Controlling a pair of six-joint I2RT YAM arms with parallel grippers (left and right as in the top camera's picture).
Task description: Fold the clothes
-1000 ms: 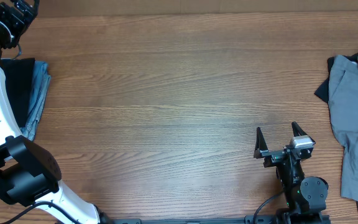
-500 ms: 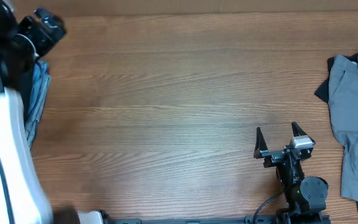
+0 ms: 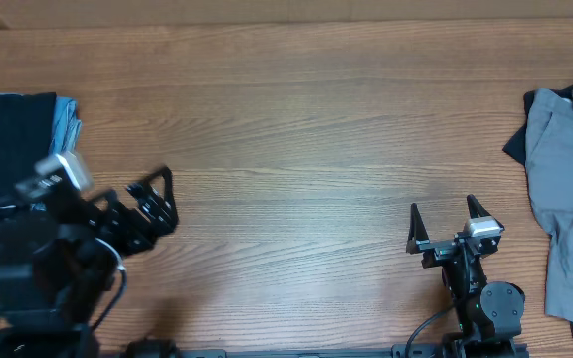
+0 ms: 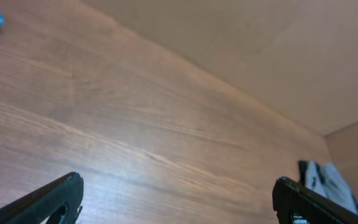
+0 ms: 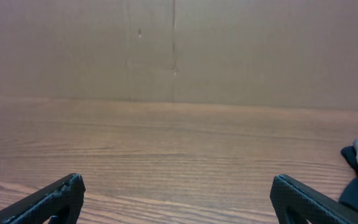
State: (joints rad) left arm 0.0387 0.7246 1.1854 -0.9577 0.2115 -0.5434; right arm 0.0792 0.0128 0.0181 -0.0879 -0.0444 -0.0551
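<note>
Left pincer [image 3: 155,204] is hanging over the near-left of the worktop [image 3: 296,119], jaws spread wide and carrying nothing. Right pincer [image 3: 444,217] is sitting low at the near edge, right of centre, jaws likewise wide apart with nothing between them. At the left edge a black garment [image 3: 8,139] is lying flat and squared off on light-blue denim [image 3: 66,124], which is peeking out along its right side; that is looking like a finished pile. At the far right a grey garment [image 3: 565,189] is lying rumpled, a dark piece [image 3: 517,141] poking out from under its left edge, both running out of frame. I'm reading this as the gap between garments: one stack done, the next piece not yet picked. The next move is calling for the right pincer, the nearer one, to reach to the grey garment, take an edge and drag it to the middle for spreading.
</note>
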